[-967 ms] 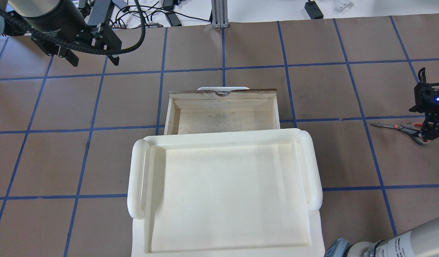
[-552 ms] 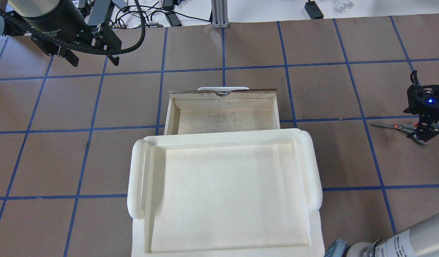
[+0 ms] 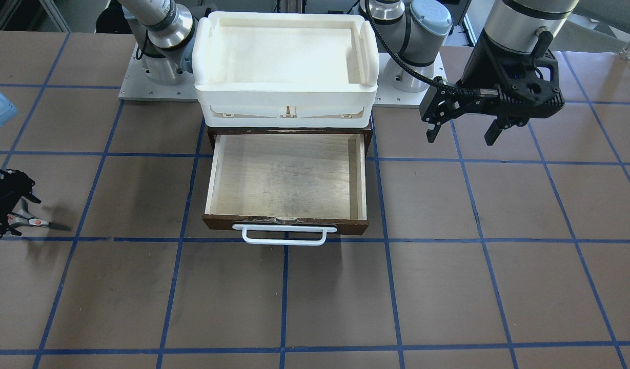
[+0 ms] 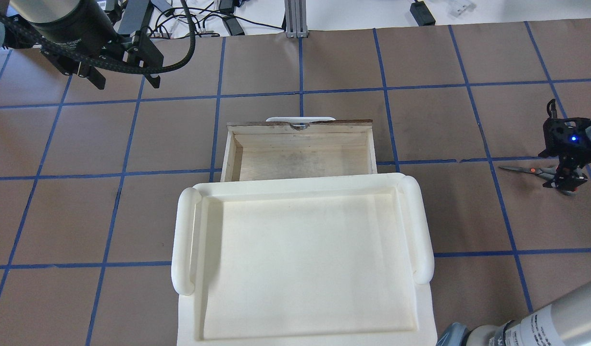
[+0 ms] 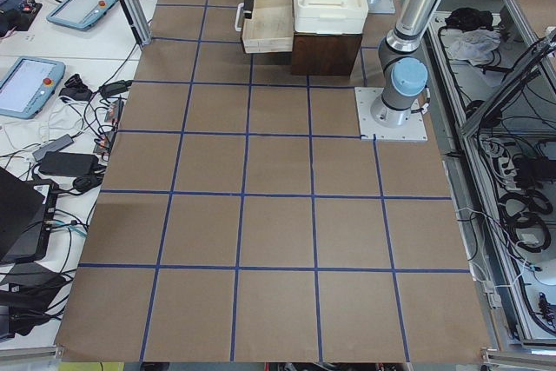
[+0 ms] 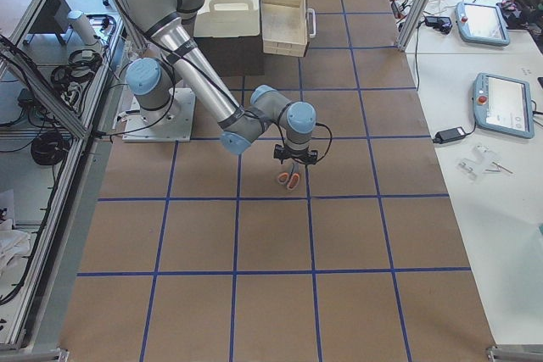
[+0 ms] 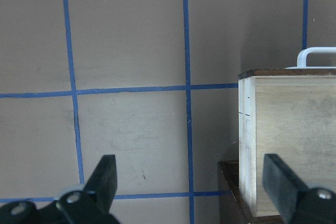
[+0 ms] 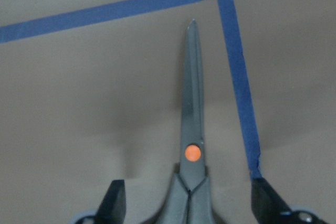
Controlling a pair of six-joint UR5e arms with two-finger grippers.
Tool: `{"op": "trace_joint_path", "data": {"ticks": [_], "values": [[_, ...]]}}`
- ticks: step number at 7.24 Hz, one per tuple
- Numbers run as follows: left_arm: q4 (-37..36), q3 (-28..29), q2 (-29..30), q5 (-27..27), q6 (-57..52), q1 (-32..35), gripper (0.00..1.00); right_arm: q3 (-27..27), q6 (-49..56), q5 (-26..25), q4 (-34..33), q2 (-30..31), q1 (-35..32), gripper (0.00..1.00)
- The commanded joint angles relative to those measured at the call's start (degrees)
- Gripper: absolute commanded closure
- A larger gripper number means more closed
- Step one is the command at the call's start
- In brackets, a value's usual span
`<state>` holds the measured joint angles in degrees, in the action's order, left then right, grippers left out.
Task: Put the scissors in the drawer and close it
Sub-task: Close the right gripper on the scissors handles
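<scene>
One pair of scissors (image 8: 191, 129) — handles between the right gripper's (image 8: 189, 203) spread fingers (image 8: 116, 203).

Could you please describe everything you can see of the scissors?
The scissors are small, with slim silver blades shut together, a red-orange pivot dot and grey handles lined red-orange. They lie flat on the brown table, far out on the robot's right side. Their tips point toward the middle of the table, where the open drawer stands well apart from them. The right gripper hangs over the handle end, its fingers spread on either side of the shanks. The fingers do not touch the handles.
</scene>
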<state>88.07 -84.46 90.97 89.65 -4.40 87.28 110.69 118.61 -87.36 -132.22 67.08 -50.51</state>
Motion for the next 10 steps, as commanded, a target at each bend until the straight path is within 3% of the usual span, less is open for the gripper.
{"op": "trace_joint_path", "data": {"ticks": [1,2,4,6,9,10], "values": [[0.0,0.0,0.0,0.0,0.0,0.0,0.00,-0.3,0.0,-2.7,-0.7,0.0,-0.2,0.58],[0.0,0.0,0.0,0.0,0.0,0.0,0.00,-0.3,0.0,-3.0,-0.8,-0.1,-0.2,0.70],[0.0,0.0,0.0,0.0,0.0,0.0,0.00,-0.3,0.0,-2.9,-0.7,-0.3,-0.4,0.70],[0.0,0.0,0.0,0.0,0.0,-0.1,0.00,-0.3,0.1,-2.2,-0.6,-0.4,-0.6,0.50],[0.0,0.0,0.0,0.0,0.0,0.0,0.00,-0.4,0.5,-2.1,-0.6,-0.7,-0.6,0.27],[0.0,0.0,0.0,0.0,0.0,-0.1,0.00,-0.4,0.7,-2.1,-0.7,-1.8,-0.6,0.28]]}}
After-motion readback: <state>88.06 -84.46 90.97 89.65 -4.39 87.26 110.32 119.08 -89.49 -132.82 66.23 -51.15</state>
